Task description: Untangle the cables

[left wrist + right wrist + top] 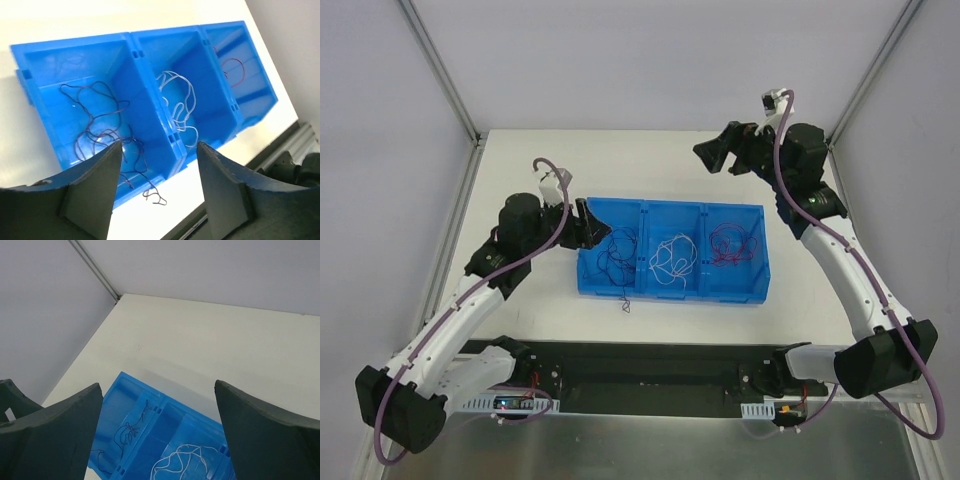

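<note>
Checking in from the remote station: left gripper (592,225) has its jaws spread partway and nothing between them. It sits at the left end of the blue tray (670,294), just over the left compartment, and I can't tell from above whether a finger touches the rim. The wrist view shows both fingers (95,192) clear of the wires. Right gripper (718,152) is up over the far right of the table (520,180), well away from the tray, jaws spread wide and empty. The cables are sorted one per compartment: dark cable (618,255) on the left, white cable (672,262) in the middle, red cable (735,243) on the right. The dark one spills over the near wall, and its curly tail (626,305) lies on the table in front. Hard to make out: these wires are hair thin, so I can't say whether the dark bundle is one strand or several. The right wrist camera cuts off the red compartment, and the left wrist camera only catches part of the red loop.
</note>
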{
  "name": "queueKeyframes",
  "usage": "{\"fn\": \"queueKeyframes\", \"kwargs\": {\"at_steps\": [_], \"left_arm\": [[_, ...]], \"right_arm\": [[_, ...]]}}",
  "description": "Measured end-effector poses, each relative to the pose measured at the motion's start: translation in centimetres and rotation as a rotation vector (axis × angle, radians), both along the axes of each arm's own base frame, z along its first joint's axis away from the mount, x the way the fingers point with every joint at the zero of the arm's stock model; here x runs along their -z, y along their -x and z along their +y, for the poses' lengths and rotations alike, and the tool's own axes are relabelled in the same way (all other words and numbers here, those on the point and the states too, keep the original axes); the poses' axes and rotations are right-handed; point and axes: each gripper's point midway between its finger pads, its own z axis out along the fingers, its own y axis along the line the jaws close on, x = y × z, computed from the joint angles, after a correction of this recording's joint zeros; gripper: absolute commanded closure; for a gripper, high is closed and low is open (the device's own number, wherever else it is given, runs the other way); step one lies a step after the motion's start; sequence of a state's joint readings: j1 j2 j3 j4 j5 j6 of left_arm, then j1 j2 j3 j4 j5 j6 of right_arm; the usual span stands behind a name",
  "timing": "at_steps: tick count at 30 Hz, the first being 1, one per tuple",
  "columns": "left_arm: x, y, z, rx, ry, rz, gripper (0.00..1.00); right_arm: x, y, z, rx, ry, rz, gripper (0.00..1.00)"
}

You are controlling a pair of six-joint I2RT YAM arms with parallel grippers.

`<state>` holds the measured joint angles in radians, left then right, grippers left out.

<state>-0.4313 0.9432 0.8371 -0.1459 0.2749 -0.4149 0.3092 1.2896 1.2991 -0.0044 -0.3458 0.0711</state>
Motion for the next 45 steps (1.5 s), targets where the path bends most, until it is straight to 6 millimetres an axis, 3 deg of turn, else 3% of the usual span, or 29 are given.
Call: {"fn": "queueKeyframes", "kwargs": {"at_steps": [2, 4, 5, 8, 11, 13, 17, 20, 26, 27, 31, 36, 38, 39, 45], "left_arm": [[0.0, 0.5, -0.4, 0.03, 0.021, -0.005, 0.48], [1.8, 1.4, -1.3, 0.068, 0.036, 0.037, 0.46], [3.6, 2.4, -1.8, 0.085, 0.03, 0.084, 0.43], [9.7, 7.4, -3.0, 0.15, -0.035, 0.225, 0.28], [12.6, 12.1, -3.6, 0.197, -0.083, 0.286, 0.25], [13.2, 13.0, -3.9, 0.173, -0.109, 0.295, 0.28], [14.2, 13.0, -5.8, 0.088, -0.227, 0.334, 0.37], [15.9, 12.1, -6.9, 0.005, -0.327, 0.394, 0.38], [19.0, 11.7, -5.6, -0.114, -0.455, 0.467, 0.36], [19.1, 11.7, -5.4, -0.13, -0.461, 0.466, 0.39], [19.2, 11.4, -5.3, -0.156, -0.473, 0.469, 0.75], [19.2, 11.1, -5.4, -0.172, -0.48, 0.467, 0.83], [19.1, 10.9, -5.3, -0.179, -0.483, 0.459, 0.98], [19.0, 10.8, -5.3, -0.182, -0.484, 0.453, 1.0], [18.4, 10.4, -5.6, -0.167, -0.486, 0.426, 1.0]], "right_arm": [[-0.3, 0.1, 0.1, -0.002, -0.008, -0.001, 0.03], [-0.4, 0.2, 0.4, -0.006, -0.018, 0.002, 0.03], [-0.5, 0.3, 0.5, -0.01, -0.022, 0.001, 0.03], [-0.7, 0.6, 1.2, -0.026, -0.031, 0.001, 0.03], [-0.8, 0.9, 1.7, -0.04, -0.036, 0.003, 0.03], [-0.8, 0.9, 1.8, -0.041, -0.04, 0.003, 0.03], [-1.1, 1.1, 1.7, -0.04, -0.044, -0.003, 0.02], [-2.1, 1.7, 1.4, -0.037, -0.049, -0.027, 0.02], [-5.1, 3.9, -0.3, 0.003, -0.049, -0.131, 0.0], [-5.6, 4.2, -0.5, 0.011, -0.048, -0.149, 0.0], [-6.3, 4.4, -1.1, 0.034, -0.038, -0.183, 0.01], [-5.5, 4.1, -1.1, 0.035, -0.023, -0.166, 0.01], [-5.4, 4.1, -1.1, 0.036, -0.021, -0.163, 0.0], [-5.4, 4.1, -1.1, 0.036, -0.021, -0.164, 0.0], [-5.4, 4.0, -1.2, 0.045, -0.014, -0.167, 0.0]]}}
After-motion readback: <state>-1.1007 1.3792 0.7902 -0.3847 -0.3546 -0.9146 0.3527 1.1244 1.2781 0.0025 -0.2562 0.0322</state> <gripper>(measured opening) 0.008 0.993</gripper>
